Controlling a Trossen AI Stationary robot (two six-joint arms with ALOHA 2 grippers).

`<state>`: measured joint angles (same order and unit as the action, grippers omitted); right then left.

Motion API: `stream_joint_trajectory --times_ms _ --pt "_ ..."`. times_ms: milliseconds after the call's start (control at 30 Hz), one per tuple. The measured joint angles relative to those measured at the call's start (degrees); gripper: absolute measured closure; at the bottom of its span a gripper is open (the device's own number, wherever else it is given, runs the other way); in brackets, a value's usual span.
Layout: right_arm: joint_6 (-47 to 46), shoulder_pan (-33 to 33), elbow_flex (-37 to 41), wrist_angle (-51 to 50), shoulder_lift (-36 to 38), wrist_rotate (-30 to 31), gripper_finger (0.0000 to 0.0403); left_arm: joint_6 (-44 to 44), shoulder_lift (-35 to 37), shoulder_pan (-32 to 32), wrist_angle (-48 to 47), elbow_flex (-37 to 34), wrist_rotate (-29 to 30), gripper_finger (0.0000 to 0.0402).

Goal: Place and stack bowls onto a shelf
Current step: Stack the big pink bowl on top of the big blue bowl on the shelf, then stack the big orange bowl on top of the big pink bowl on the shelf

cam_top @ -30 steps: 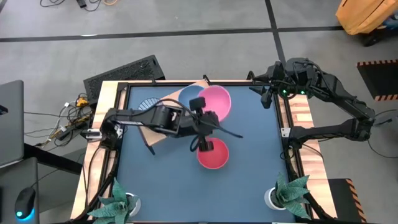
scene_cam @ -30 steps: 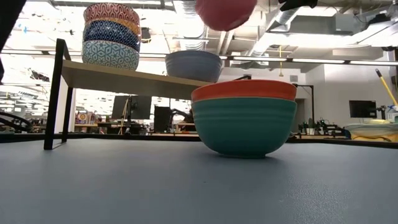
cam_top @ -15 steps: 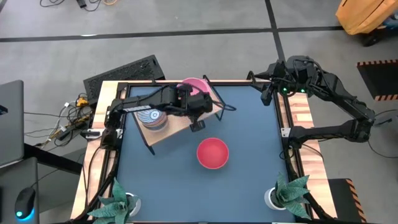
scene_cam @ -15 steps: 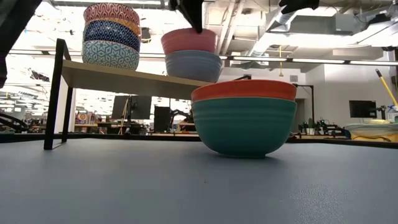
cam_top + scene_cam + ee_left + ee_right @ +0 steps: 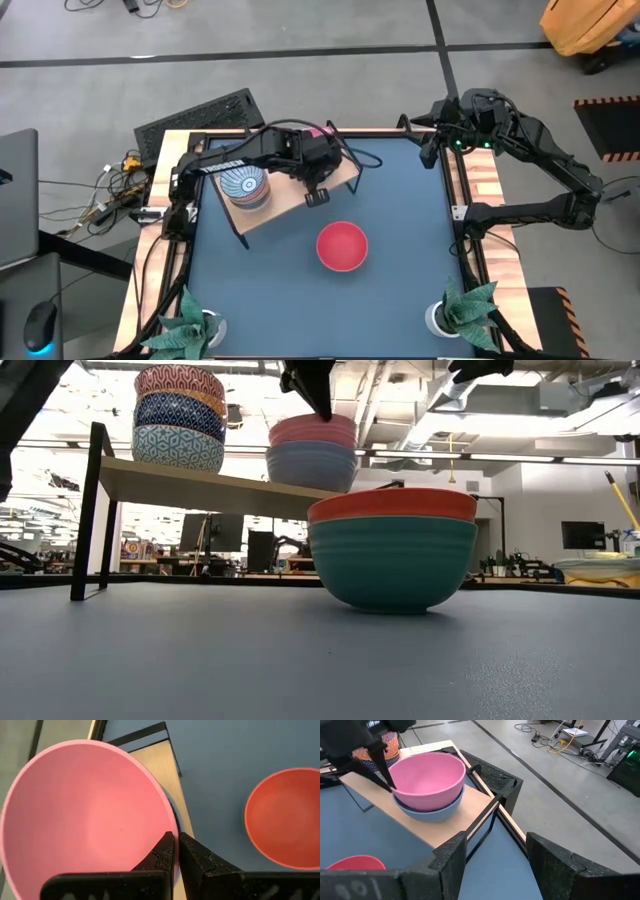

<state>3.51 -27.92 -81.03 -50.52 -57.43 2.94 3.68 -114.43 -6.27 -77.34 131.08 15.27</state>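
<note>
We look down on a dark blue tabletop (image 5: 400, 290) framed by light wooden rails, with grey floor around it, a black box (image 5: 200, 115) behind it and two white pots with green plants (image 5: 190, 320) at the near corners. From table height, the room beyond is an open workshop with ceiling lights and desks.

On the table stands the light wooden rectangular shelf on thin black metal legs (image 5: 180, 485). At one end of it sits a stack of three patterned bowls (image 5: 180, 418), with the blue-and-white radial-striped bowl (image 5: 243, 184) facing up from above. Farther along the board, a round pink bowl (image 5: 427, 780) is nested inside a light blue bowl (image 5: 432, 810). In front of the shelf, on the tabletop, a red bowl (image 5: 392, 505) rests inside a green ribbed bowl (image 5: 392, 565).

The left arm reaches from its base across the shelf, and the left gripper (image 5: 175, 851) hangs over the pink bowl. Its two dark fingers (image 5: 165, 852) are pinched narrowly together on the bowl's rim, one inside and one outside, so the bowl is gripped while sitting in the light blue one.

The right arm is folded back at the far right corner of the table. The right gripper (image 5: 495, 855) is partly open with nothing between its fingers, and points toward the shelf from well apart.
</note>
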Motion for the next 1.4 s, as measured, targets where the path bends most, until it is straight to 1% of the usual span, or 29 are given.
stream_joint_trajectory --times_ms 267,533,700,933,1067,1200,1333,1400 --pt "-0.01 0.0 -0.01 0.0 0.0 -0.02 0.0173 -0.91 0.01 -0.2 0.51 -2.86 0.01 0.0401" --pt "-0.02 0.0 -0.01 0.0 0.0 -0.07 0.0173 -0.94 -0.02 -0.21 0.36 -2.95 0.0 0.0395" --pt "-0.04 0.0 -0.02 0.0 0.0 -0.07 0.0173 -2.6 -0.02 -0.14 0.5 -2.95 0.13 0.0363" --pt "-0.04 0.0 0.0 -0.02 0.0 -0.09 0.0173 -2.64 -0.02 -0.14 -0.3 -2.95 0.78 0.0291" --pt "-0.04 0.0 0.0 -0.02 0.0 -0.09 0.0173 -2.55 -0.02 0.08 -0.94 -2.95 3.1 0.0259" --pt "-0.04 0.0 0.0 -0.02 0.0 -0.09 0.0173 -1.74 0.26 0.99 -1.35 -1.19 4.96 0.0247" --pt "-0.06 0.0 0.0 -0.04 -0.02 -0.1 0.0173 -1.64 0.46 2.61 -1.19 2.81 4.84 0.0247" --pt "-0.05 0.0 -0.02 -0.07 -0.02 -0.1 0.0173 -1.92 0.53 3.78 -0.55 3.98 3.86 0.0248"
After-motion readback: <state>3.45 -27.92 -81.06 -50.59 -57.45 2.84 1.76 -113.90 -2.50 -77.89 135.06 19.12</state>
